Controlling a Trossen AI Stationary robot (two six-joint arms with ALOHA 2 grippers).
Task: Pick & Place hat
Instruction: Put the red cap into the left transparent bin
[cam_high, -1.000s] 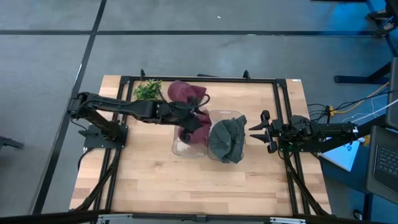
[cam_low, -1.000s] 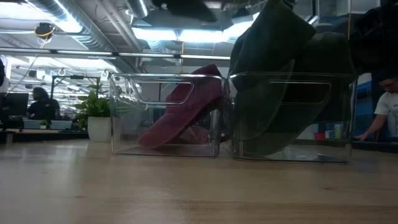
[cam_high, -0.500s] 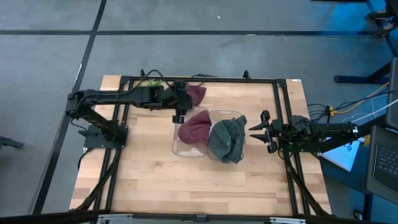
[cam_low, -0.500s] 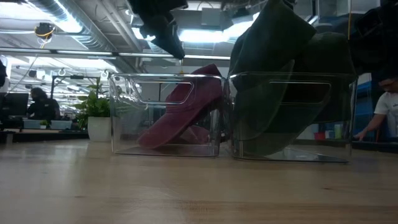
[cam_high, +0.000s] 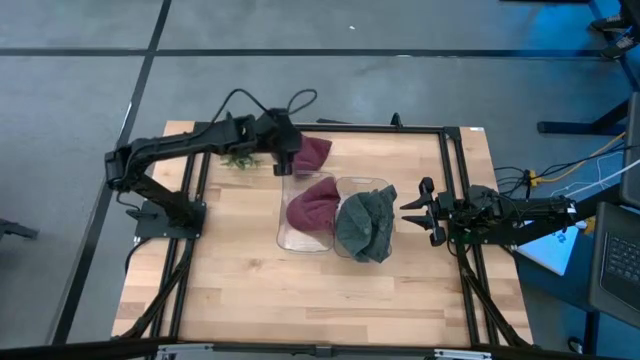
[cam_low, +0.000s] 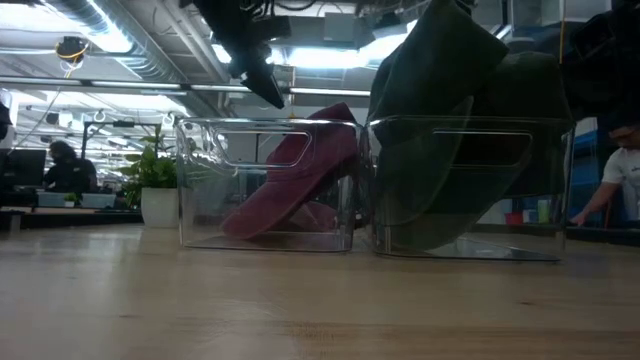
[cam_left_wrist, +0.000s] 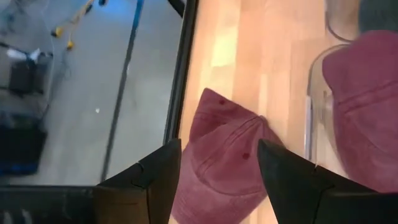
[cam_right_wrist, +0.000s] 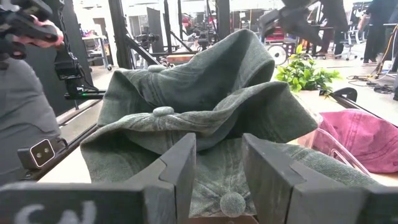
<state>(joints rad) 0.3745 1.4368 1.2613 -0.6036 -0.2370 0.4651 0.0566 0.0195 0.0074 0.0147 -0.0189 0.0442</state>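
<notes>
A maroon hat (cam_high: 313, 153) lies flat on the table near the far edge, also shown in the left wrist view (cam_left_wrist: 224, 165). My left gripper (cam_high: 283, 160) hangs open above its left side, slanting down, a finger on either side of it in the wrist view (cam_left_wrist: 217, 146), clear of the cloth. A second maroon hat (cam_high: 312, 205) leans inside the left clear bin (cam_low: 200, 190). Grey-green hats (cam_high: 365, 225) fill the right clear bin (cam_low: 540, 190) and stick out above its rim. My right gripper (cam_high: 408, 210) waits open at the table's right, level, facing the grey-green hats (cam_right_wrist: 205, 99).
A small green plant (cam_high: 238, 152) stands at the far left, right beside my left arm, and shows behind the bins in the low view (cam_low: 155, 170). A black frame rail (cam_high: 330, 127) runs along the far edge. Bare wood (cam_high: 300, 290) lies in front of the bins.
My left gripper has swung from above the left bin toward the table's far edge and a little left, tipping further downward, and now stands over the maroon hat on the table. Its fingers stay open. The hats in the bins have not moved.
</notes>
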